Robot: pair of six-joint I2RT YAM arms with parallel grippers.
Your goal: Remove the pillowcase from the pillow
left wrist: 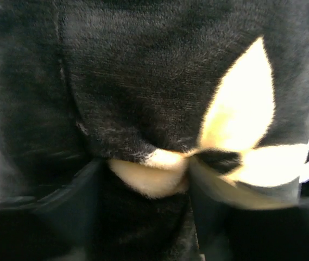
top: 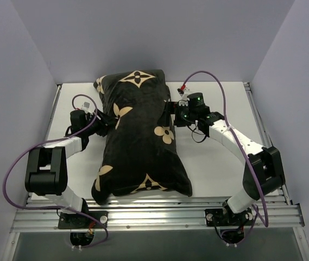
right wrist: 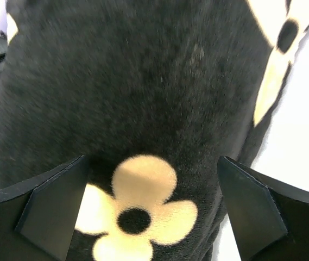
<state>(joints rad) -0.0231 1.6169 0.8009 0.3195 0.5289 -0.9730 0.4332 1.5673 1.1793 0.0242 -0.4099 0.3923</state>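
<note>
The black pillowcase (top: 140, 141) with tan flower motifs lies lengthwise in the middle of the table and covers the pillow fully, so the white pillow is hidden. My left gripper (top: 106, 122) presses into the pillowcase's left side. In the left wrist view the gripper (left wrist: 146, 201) is closing on a puckered fold of the pillowcase (left wrist: 143, 81). My right gripper (top: 171, 114) is at the right side. In the right wrist view the gripper (right wrist: 151, 212) is wide open, with the pillowcase (right wrist: 143, 81) and a tan flower (right wrist: 138, 209) between its fingers (right wrist: 51, 212).
The white table (top: 214, 163) is enclosed by grey walls on the left, back and right. A metal rail (top: 159, 215) runs along the near edge by the arm bases. Purple cables (top: 219, 87) loop above both arms.
</note>
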